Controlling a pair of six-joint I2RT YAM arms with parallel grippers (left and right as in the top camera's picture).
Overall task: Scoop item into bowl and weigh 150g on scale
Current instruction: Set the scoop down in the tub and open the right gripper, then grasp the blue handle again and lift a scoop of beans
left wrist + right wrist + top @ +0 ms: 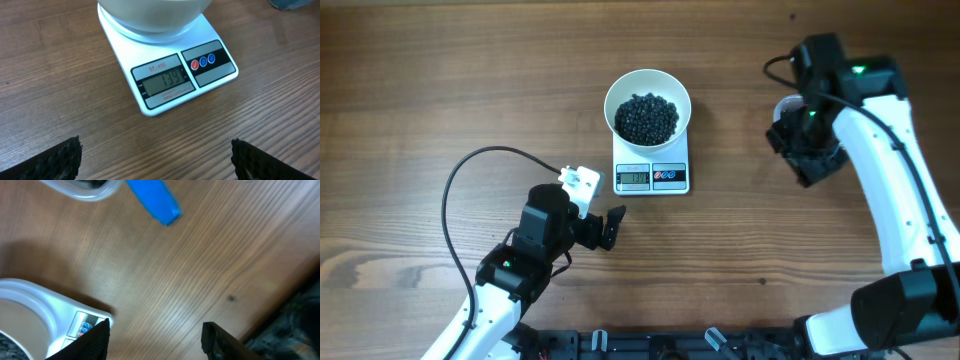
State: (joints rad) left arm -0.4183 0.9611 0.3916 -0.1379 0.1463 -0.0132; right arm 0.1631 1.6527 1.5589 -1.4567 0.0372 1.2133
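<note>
**Obscured items.** In the overhead view the right gripper (810, 160) and its arm cover most of the clear tub (85, 192). The right wrist view shows only a section of the tub's rim at the top edge. Something dark lies just inside it and cannot be identified. The blue scoop handle (155, 200) is cut off at the top, so the scoop end is not shown. The left wrist view crops the white bowl (620, 95) to its lower wall.

**Containers.** The bowl holds a heap of small black beads (647, 117) and sits on the scale (651, 178). The display (162, 84) appears to read 139. Coloured buttons (203, 62) sit beside it.

**Grippers.** The left gripper (155, 150) has its jaws wide apart and empty. It is low over the table (420, 80), near the scale's display edge and not touching it. The right gripper's jaws are parted with nothing between them. The scoop handle sticks out over the table beyond its fingertips, clear of them. The bowl and scale are well to that gripper's left.
</note>
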